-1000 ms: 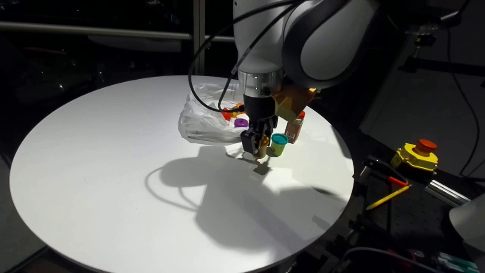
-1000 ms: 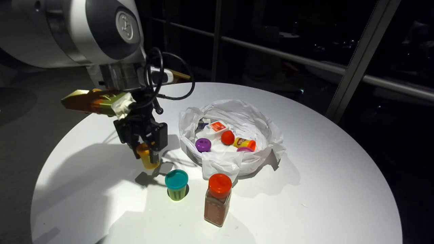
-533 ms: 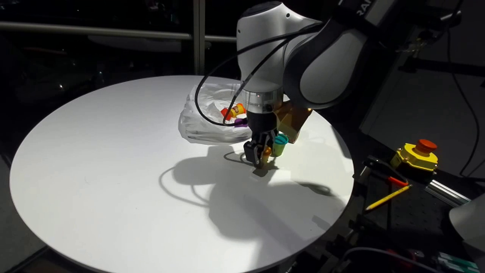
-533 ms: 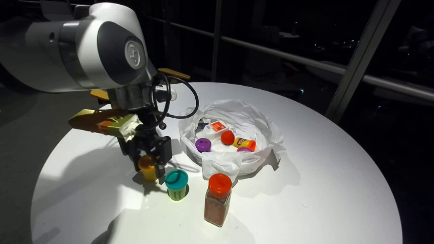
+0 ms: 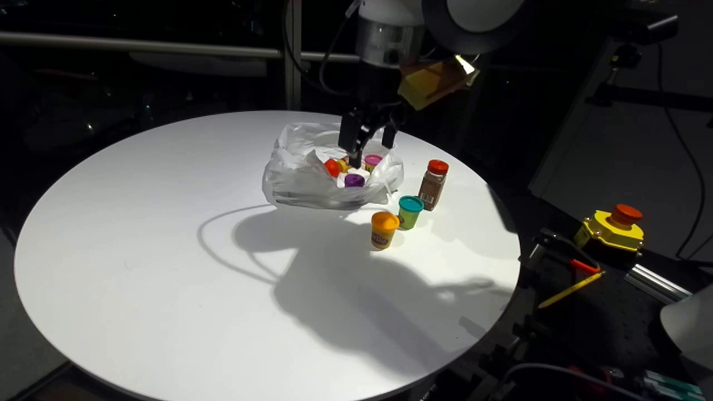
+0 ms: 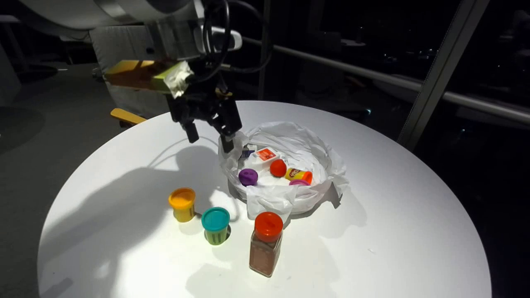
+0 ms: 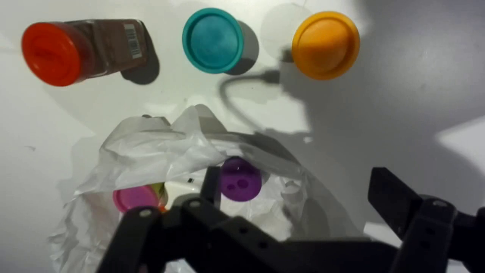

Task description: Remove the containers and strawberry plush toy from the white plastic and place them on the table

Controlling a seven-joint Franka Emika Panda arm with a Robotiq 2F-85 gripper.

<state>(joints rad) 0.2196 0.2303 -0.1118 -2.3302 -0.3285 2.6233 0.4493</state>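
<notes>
My gripper (image 6: 210, 138) is open and holds nothing, raised over the near side of the white plastic (image 6: 271, 198). In the wrist view a purple container (image 7: 240, 180) shows just beside one finger, below it. Also inside the bag are the red strawberry plush toy (image 6: 278, 168), a yellow cup (image 6: 295, 174) on its side, a pink-lidded cup (image 6: 299, 182) and the white-and-red box (image 6: 266, 155). On the table (image 5: 167, 250) an orange cup (image 5: 383, 229), a teal-lidded green cup (image 5: 410, 213) and a red-capped jar (image 5: 433, 186) stand upright in a row.
A dark printed item (image 6: 248, 152) lies by the box in the bag. Beyond the table's edge are a yellow-and-red stop button (image 5: 611, 229) and a yellow pencil (image 5: 572, 289). A window frame (image 6: 348, 66) runs behind the table.
The orange cup was lowered to the table beside the green cup and let go. My gripper has opened, risen and moved back toward the bag.
</notes>
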